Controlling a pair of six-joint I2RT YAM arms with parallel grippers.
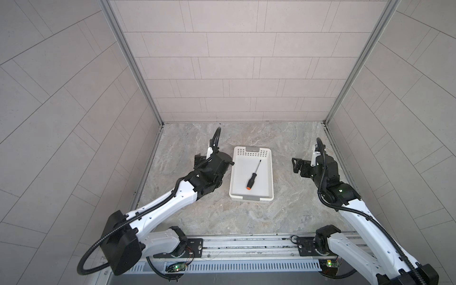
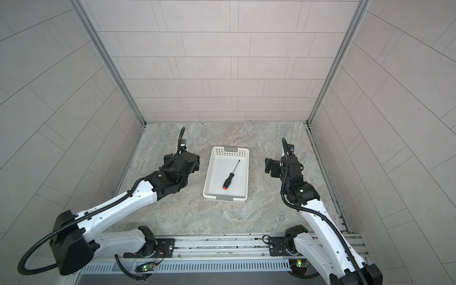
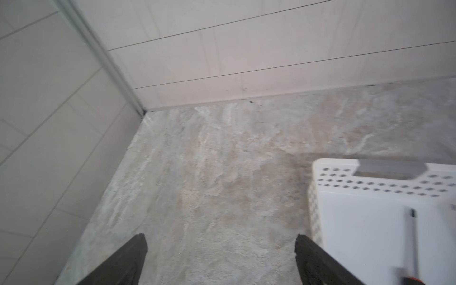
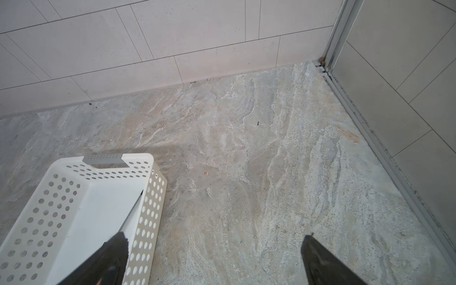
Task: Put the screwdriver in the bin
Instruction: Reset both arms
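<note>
White plastic bin (image 1: 251, 154) holds the screwdriver (image 1: 253, 176), which lies slantwise on its floor with the orange end toward the robot. The left end effector (image 3: 220, 238) hangs just beside the bin's left wall, jaws wide apart and empty, and the right end effector (image 4: 215, 235) is open and empty on the other side. The placing step looks done; the next move, I judge, only calls for lifting both arms clear of the table (image 1: 246, 217) without nudging the bin.

White arm links (image 1: 167, 204) carry black joints (image 1: 121, 241), ribbed black cables (image 1: 79, 266) and dark fingers (image 3: 123, 266).
</note>
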